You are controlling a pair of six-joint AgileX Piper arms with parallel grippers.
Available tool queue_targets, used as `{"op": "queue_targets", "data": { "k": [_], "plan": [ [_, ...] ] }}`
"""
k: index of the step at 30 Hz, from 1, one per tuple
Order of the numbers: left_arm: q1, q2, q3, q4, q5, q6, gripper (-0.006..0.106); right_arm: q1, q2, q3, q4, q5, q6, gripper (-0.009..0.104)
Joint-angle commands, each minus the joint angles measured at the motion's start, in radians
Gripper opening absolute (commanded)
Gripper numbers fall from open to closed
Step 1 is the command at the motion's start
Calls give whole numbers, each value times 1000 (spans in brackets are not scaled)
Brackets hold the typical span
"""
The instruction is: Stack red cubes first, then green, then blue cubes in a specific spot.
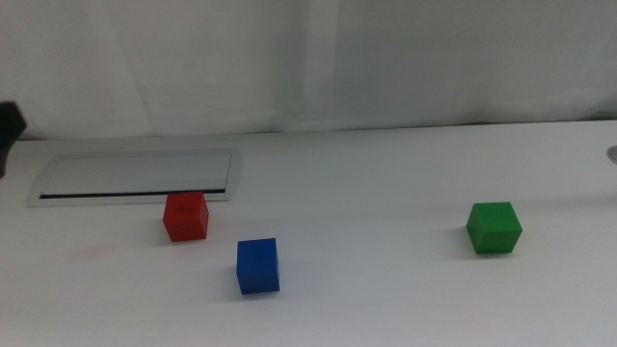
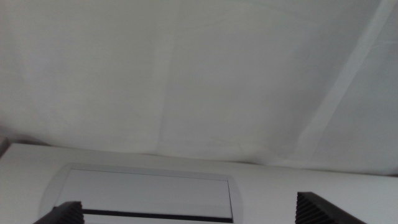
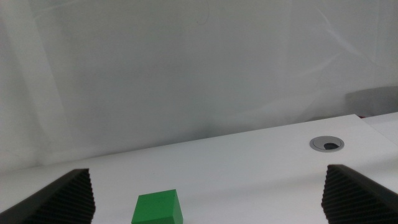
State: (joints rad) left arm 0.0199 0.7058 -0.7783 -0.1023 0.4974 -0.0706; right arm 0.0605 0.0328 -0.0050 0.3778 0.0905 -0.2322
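Nothing is stacked yet: the red cube [image 1: 185, 215] is sitting just before the grey panel [image 1: 135, 177], the blue cube [image 1: 257, 265] near it, the green cube [image 1: 494, 227] far right, while the left gripper [image 2: 186, 214] is moving and the right gripper [image 3: 208, 196] is waiting wide, both holding nothing.

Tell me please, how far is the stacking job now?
Done: nothing; no cube is stacked. The red cube, blue cube and green cube sit apart on the table. In hand: nothing; left claw and right claw are open and empty. Left: all three placements, red first.
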Motion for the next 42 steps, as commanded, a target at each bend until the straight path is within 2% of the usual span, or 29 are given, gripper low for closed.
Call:
{"op": "queue_targets", "data": {
  "k": [1,8,13,15,20,22,27,38,42],
  "plan": [
    [-26,88,-61,-15,15,0,84,2,-4,42,0,-7,-3,103],
    [-139,320,-218,4,42,-87,84,2,-4,42,0,-7,-3,103],
    [-223,475,-303,74,106,-189,84,2,-4,42,0,-7,-7,103],
    [-261,535,-333,133,122,-237,84,2,-4,42,0,-7,-9,103],
    [-363,673,-406,377,260,-491,84,2,-4,42,0,-7,-9,103],
    [-388,723,-426,428,319,-546,84,2,-4,42,0,-7,-9,103],
    [-397,839,-432,426,335,-614,84,2,-4,42,0,-7,-11,103],
    [-393,1024,-432,430,265,-614,84,2,-4,42,0,-7,-11,103],
    [-354,1084,-436,426,231,-621,84,2,-4,42,0,-8,-11,103]
  ]
}}
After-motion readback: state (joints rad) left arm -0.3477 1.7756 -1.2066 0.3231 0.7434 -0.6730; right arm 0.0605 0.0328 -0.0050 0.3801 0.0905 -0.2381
